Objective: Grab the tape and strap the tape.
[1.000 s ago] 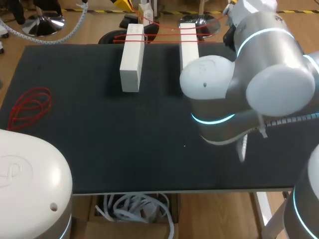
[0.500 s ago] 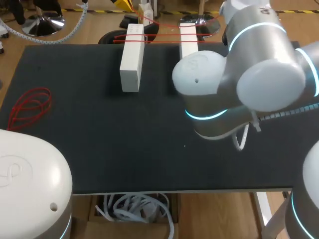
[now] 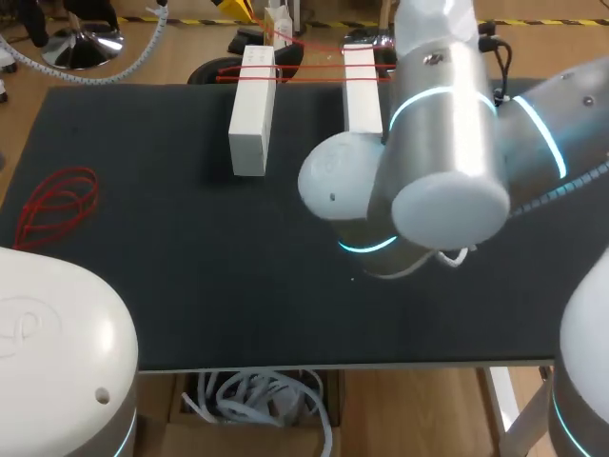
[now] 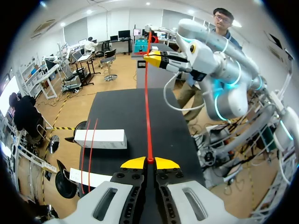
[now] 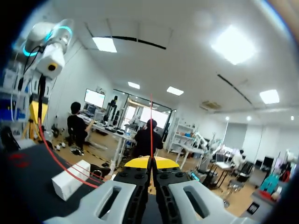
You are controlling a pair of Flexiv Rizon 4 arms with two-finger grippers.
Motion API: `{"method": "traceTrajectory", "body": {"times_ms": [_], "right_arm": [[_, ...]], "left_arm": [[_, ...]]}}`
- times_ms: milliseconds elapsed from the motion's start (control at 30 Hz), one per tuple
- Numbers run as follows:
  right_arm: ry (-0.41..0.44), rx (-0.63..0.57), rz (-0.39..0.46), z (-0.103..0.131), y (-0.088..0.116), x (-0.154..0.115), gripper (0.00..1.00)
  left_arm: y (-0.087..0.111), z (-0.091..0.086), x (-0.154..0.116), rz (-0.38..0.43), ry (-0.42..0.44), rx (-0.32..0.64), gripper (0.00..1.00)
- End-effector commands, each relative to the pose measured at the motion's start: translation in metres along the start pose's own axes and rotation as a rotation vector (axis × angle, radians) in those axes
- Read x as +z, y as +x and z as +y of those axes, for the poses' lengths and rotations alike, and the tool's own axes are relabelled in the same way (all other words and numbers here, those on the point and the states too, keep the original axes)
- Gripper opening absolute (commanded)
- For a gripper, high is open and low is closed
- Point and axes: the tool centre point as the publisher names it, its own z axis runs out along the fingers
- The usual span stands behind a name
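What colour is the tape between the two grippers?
The tape is plain red, clearest in the left wrist view, ahead of the left gripper.

No text, number or sign can be read anywhere. Only a faint embossed mark is seen on the left arm's white housing point(image 3: 29, 328) by the counter's near left corner, and it cannot be made out.

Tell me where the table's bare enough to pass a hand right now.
Bare mat: between the red coil and the left white block, and the strip along the table near edge. Crowded: the far edge, where red tape spans across to the right white block, and the middle right, covered by the right arm.
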Motion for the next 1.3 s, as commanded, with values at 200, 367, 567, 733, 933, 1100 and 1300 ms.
{"method": "traceTrajectory", "body": {"times_ms": [200, 367, 567, 733, 933, 1100, 1300], "right_arm": [[0.024, -0.219, -0.022, 0.007, 0.013, 0.001, 0.0], [0.121, -0.262, 0.045, 0.02, 0.017, 0.005, 0.0], [0.173, -0.33, 0.163, 0.04, 0.025, 0.002, 0.0], [0.165, -0.398, 0.203, 0.048, 0.026, 0.001, 0.0], [0.063, -0.403, 0.162, 0.053, 0.024, 0.0, 0.0], [0.063, -0.403, 0.162, 0.053, 0.024, 0.0, 0.0], [0.063, -0.403, 0.162, 0.053, 0.024, 0.0, 0.0]], "left_arm": [[0.0, 0.0, -0.001, 0.001, -0.004, -0.001, 0.0], [0.0, 0.0, -0.001, 0.001, -0.004, -0.001, 0.0], [0.0, 0.0, -0.001, 0.001, -0.004, -0.001, 0.0], [0.0, 0.0, -0.001, 0.001, -0.004, -0.001, 0.0], [0.0, 0.0, -0.001, 0.001, -0.004, -0.001, 0.0], [0.0, 0.0, -0.001, 0.001, -0.004, -0.001, 0.0], [0.0, 0.0, -0.001, 0.001, -0.004, -0.001, 0.0]]}}
